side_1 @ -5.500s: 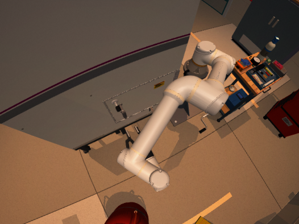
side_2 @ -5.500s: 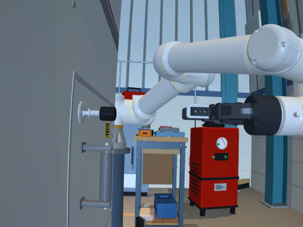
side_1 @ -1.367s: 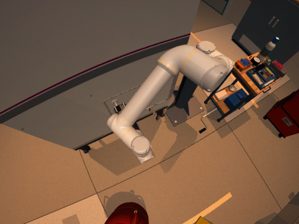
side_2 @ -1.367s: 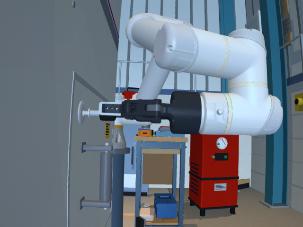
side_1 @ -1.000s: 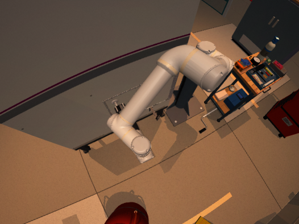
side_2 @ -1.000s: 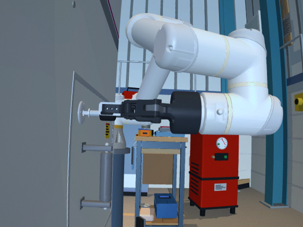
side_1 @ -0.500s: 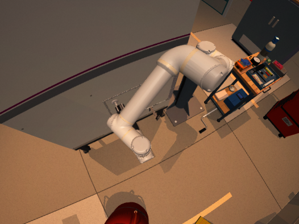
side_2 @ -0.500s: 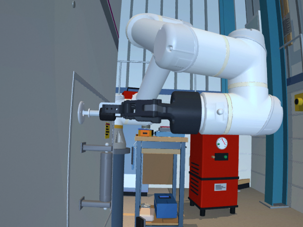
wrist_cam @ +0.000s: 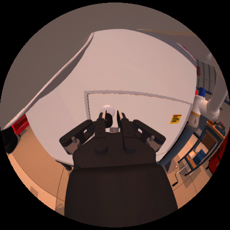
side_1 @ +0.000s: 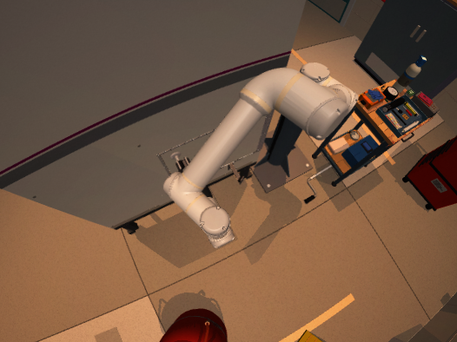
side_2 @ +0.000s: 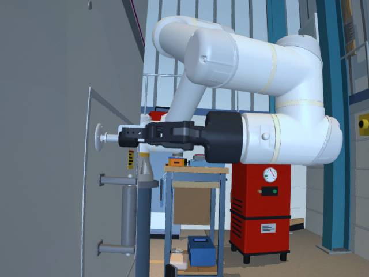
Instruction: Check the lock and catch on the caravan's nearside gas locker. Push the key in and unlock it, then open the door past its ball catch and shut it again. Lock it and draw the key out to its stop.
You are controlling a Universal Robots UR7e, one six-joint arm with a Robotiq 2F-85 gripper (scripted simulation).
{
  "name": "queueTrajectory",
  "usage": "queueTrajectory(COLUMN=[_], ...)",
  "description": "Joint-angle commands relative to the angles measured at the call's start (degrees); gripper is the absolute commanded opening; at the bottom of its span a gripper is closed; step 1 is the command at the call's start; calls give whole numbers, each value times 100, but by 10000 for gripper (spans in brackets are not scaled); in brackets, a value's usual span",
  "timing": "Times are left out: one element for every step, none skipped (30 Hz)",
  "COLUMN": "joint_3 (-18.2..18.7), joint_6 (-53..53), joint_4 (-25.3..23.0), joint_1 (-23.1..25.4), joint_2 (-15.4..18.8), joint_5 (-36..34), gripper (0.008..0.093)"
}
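The key (side_2: 111,137) sticks out level from the round white lock plate (side_2: 98,137) near the upper left corner of the locker door (wrist_cam: 140,117), its shaft partly drawn out. My gripper (side_2: 128,137) is open at the key's dark head (wrist_cam: 109,120), reaching straight at the caravan wall. Below the lock a grey bar handle (side_2: 128,215) stands upright on two brackets. The door lies flush in its frame (side_1: 208,152).
The caravan's grey side wall (side_1: 108,87) fills the left. A tool trolley (side_1: 373,130) stands right of the arm's pedestal (side_1: 278,165), with a red compressor (side_2: 260,205) behind it. A crank handle (side_1: 313,186) lies on the floor, and a red cylinder (side_1: 193,325) stands nearer.
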Motion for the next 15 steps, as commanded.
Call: queueTrajectory(joint_3=[2, 5, 9, 12, 16, 19, 22, 26, 29, 32, 36, 39, 43, 47, 50], joint_6=[0, 0, 0, 0, 0, 0, 0, 0, 0, 0, 0, 0, 0, 0, 0], joint_4=[1, -1, -3, -4, -6, -8, -9, -11, -13, -14, -16, -18, -20, -22, -24], joint_1=[-5, -7, -9, -11, -13, -15, -17, -19, -21, -23, -25, -27, -29, -31, -33], joint_2=[-8, -10, -11, -13, -15, -16, -18, -20, -21, -23, -25, -26, -28, -30, -32], joint_5=[0, -2, -3, -6, -8, -10, -12, -14, -16, -18, -19, -22, -24, -26, -28], gripper=[80, 80, 80, 80, 80, 80, 80, 80, 80, 80, 80, 80, 80, 80, 80])
